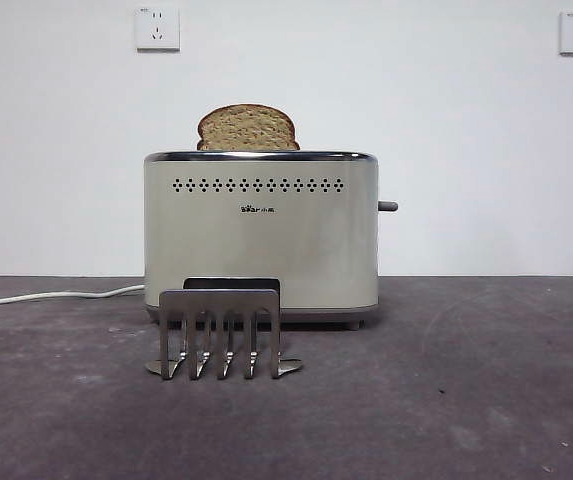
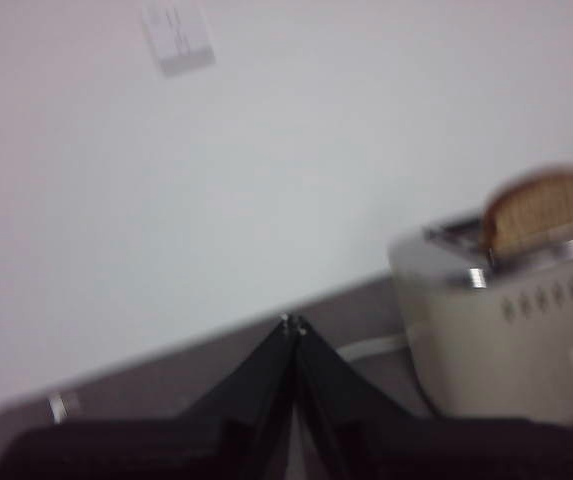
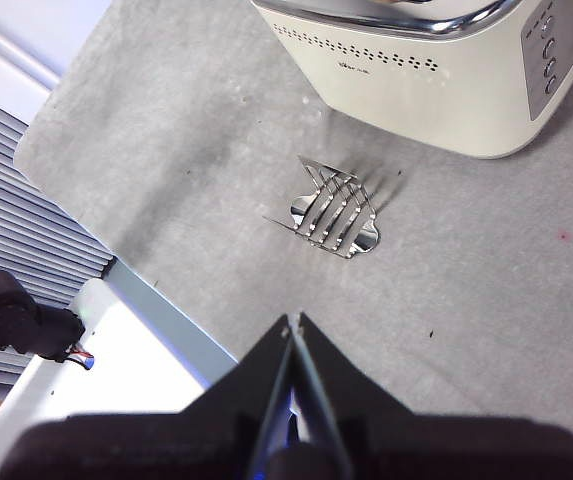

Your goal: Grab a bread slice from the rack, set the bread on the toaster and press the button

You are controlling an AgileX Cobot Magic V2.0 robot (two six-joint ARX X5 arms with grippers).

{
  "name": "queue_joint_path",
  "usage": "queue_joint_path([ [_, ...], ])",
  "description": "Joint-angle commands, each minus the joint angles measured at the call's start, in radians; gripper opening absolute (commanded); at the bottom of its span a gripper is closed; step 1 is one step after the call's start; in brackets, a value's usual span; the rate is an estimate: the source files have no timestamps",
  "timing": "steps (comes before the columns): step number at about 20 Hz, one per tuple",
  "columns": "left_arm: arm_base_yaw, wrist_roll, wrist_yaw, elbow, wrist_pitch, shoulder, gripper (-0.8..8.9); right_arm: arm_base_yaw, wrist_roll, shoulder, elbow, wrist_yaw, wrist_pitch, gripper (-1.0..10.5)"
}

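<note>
Bread (image 1: pixel 247 128): upright in toaster (image 1: pixel 261 235) slot, top showing. Rack (image 1: pixel 222 332): bare, just before toaster. Table (image 1: pixel 446 400): dark grey, scuffed. Wall: white; two sockets (image 1: pixel 157 28). Left end effector (image 2: pixel 292 323), right end effector (image 3: pixel 293 322): pressed together, holding nothing.

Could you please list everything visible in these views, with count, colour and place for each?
slice of bread: one, speckled tan with dark crust, standing in the toaster's slot, top half showing.
toaster: one, cream with chrome rim, on the table behind the rack.
button: one, dark grey, sticking out of the toaster's narrow side.
rack: one, grey metal, in front of the toaster, holding no bread.
cable: one, white, running from the toaster along the table.
wall sockets: two, white, high on the wall.
table: one, dark grey.
left gripper: black, shut, away from the toaster.
right gripper: black, shut, above the rack.
</note>
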Motion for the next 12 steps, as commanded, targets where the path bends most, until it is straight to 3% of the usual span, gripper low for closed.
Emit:
queue_joint_path([
  [1,0.003,-0.032,-0.013,-0.106,0.017,-0.061,-0.03,0.001,-0.009,-0.002,-0.008,-0.001,0.002,0.0],
  [8,0.002,-0.032,-0.013,-0.3,0.003,-0.186,-0.03,0.001,-0.009,-0.002,-0.008,-0.001,0.002,0.0],
  [12,0.002,-0.032,-0.011,-0.3,-0.138,-0.186,-0.03,0.001,-0.009,-0.002,-0.008,-0.001,0.002,0.0],
])
